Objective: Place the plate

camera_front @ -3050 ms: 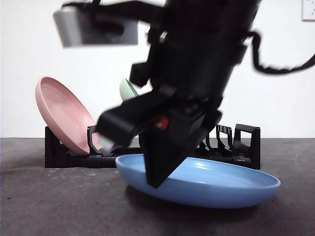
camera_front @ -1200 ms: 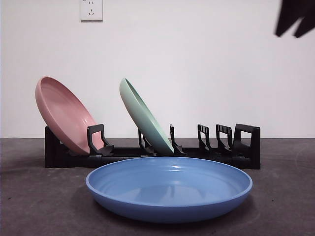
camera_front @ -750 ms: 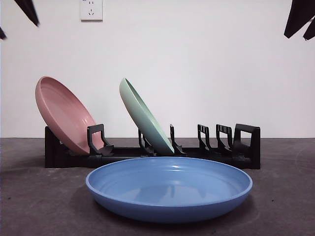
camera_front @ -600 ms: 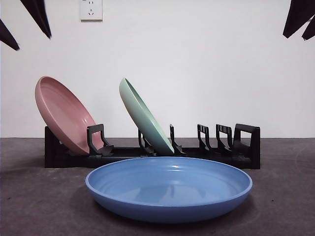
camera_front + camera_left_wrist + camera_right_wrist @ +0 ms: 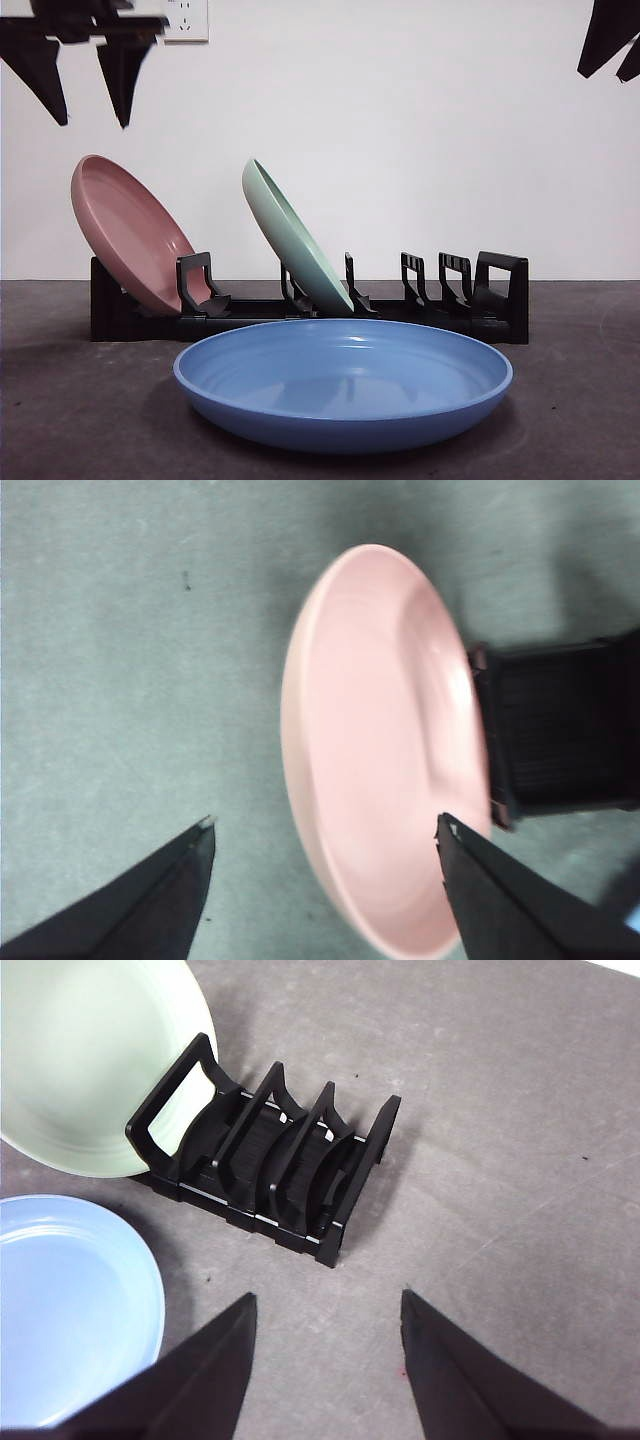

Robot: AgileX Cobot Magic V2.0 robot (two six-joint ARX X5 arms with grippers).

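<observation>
- The blue plate (image 5: 343, 385) lies flat on the counter (image 5: 60, 420), just before the black rack (image 5: 490, 300).
- The left end effector (image 5: 325, 830) hangs spread above the pink plate (image 5: 125, 230).
- The right end effector (image 5: 325, 1305) hangs spread and empty over the rack's far end.

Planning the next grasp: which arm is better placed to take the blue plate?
Probably the right. Its open pincer sees the blue plate and the rack's free slots; the left pincer hangs over the pink plate.

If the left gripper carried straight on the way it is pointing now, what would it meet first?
Probably the pink plate, whose upper rim lies between the open left gripper fingers; depth is unclear.
</observation>
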